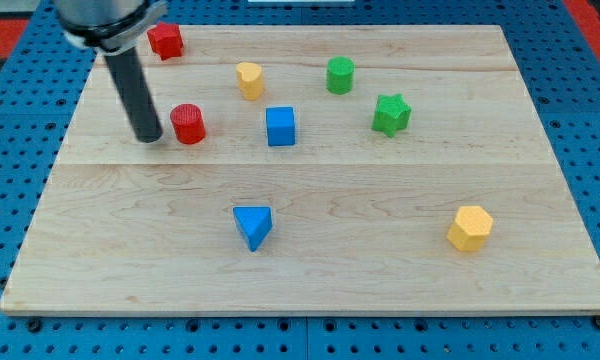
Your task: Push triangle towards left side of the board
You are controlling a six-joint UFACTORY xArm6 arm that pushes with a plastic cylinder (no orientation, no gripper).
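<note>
Tip (148, 137) bare, grips nothing, just left of red cylinder (188, 123); blue triangle (252, 225) well below-right; blue cube (280, 126) right of cylinder; nothing on triangle's left.

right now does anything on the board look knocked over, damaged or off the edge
Nothing stands out. All eight blocks sit whole on the board. My tip rests just left of the red cylinder, far from the blue triangle.

Single view: high, angled down from board's (540, 300) near edge, whole board in frame, moderately close.
</note>
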